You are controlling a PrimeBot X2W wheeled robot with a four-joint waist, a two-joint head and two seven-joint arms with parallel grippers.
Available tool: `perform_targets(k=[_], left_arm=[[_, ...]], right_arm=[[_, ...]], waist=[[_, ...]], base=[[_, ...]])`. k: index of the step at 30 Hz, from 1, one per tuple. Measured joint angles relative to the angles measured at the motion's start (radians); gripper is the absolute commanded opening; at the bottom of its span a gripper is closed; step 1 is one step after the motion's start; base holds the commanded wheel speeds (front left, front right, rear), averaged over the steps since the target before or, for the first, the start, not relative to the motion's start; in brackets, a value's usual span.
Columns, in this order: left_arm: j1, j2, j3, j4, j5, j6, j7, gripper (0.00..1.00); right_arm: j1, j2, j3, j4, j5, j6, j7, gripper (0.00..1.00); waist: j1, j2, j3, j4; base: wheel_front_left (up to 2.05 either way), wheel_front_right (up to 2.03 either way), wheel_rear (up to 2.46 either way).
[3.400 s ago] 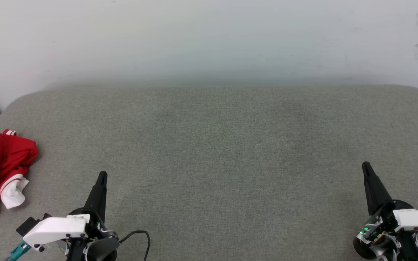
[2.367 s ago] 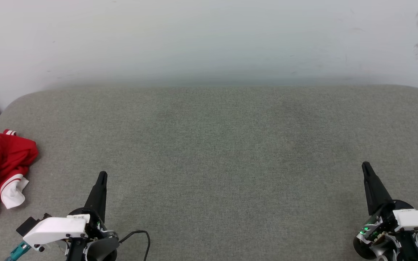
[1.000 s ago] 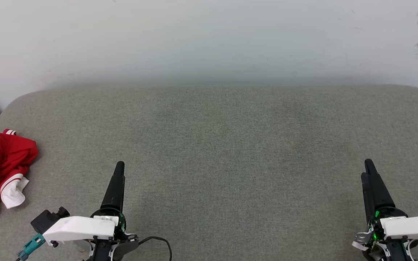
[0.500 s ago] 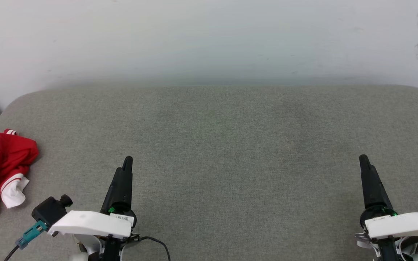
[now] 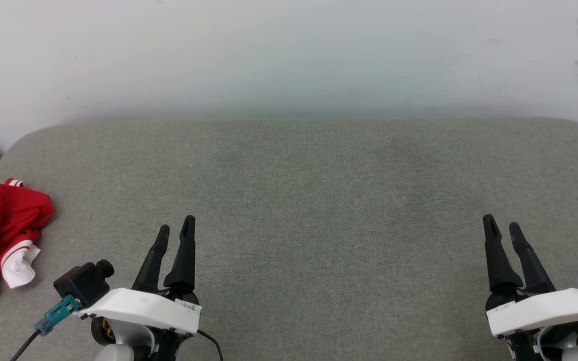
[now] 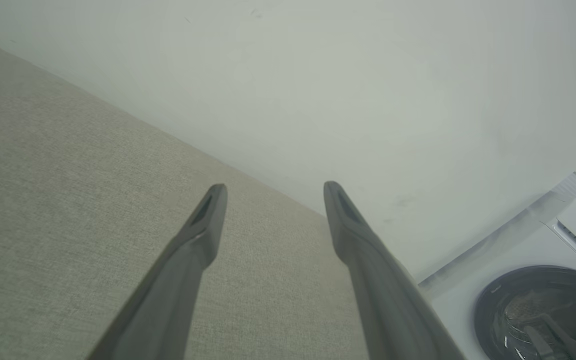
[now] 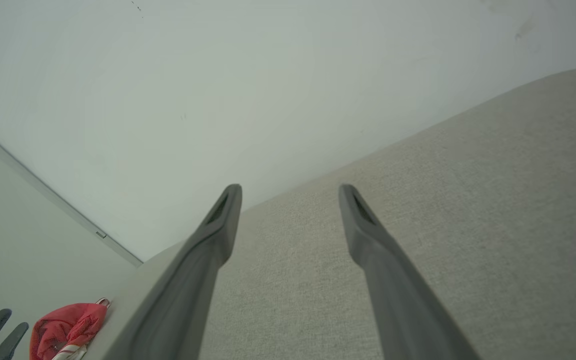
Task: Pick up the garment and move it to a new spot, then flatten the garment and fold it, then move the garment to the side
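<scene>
Left jaws: apart, nothing between them. The left gripper [image 5: 175, 224] sits near the crumpled red jersey garment with a white, red-striped sleeve cuff [image 5: 3, 220], on the garment's inboard side, not touching it.
Right jaws: apart, also empty. The right gripper [image 5: 502, 222] is well apart from the garment, at the opposite end of the grey fabric-covered worktop [image 5: 309, 165].
Garment: bunched in a heap at the worktop's edge, partly cut off by the head view, with the cuff on the side facing the left gripper. Letters and number are not visible.
Step in hand (judged): first pick-up, not yet begun.
Method (judged): the left arm is the nearer one, so swing it toward the garment. Keep the jaws wide, come down on a raised red fold rather than the loose cuff, and close only once cloth sits between the fingers.
Caution (judged): a cuff-only grip could let the heap trail or slip off the edge beside the garment, so lift clear before carrying inboard.
Drop zone: bare grey fabric inboard of the garment.
Beyond: plain white wall [image 5: 289, 50] behind the garment.
</scene>
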Motion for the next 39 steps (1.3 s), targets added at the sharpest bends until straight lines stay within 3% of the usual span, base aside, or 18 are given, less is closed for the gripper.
perform_targets(k=[13,39], left_arm=[[-0.001,0.018,-0.009,-0.007,0.182,0.000,-0.035,1.00],[-0.003,0.026,-0.017,0.048,0.484,0.000,-0.095,1.00]], right_arm=[[0.010,0.001,-0.007,-0.038,-0.201,0.000,0.021,1.00],[0.020,0.001,-0.021,-0.076,-0.448,0.000,0.029,1.00]], waist=[[0.0000,0.0000,0.000,0.000],[0.0000,0.0000,-0.002,-0.004]], base=[[0.00,0.00,0.00],[0.00,0.00,0.00]])
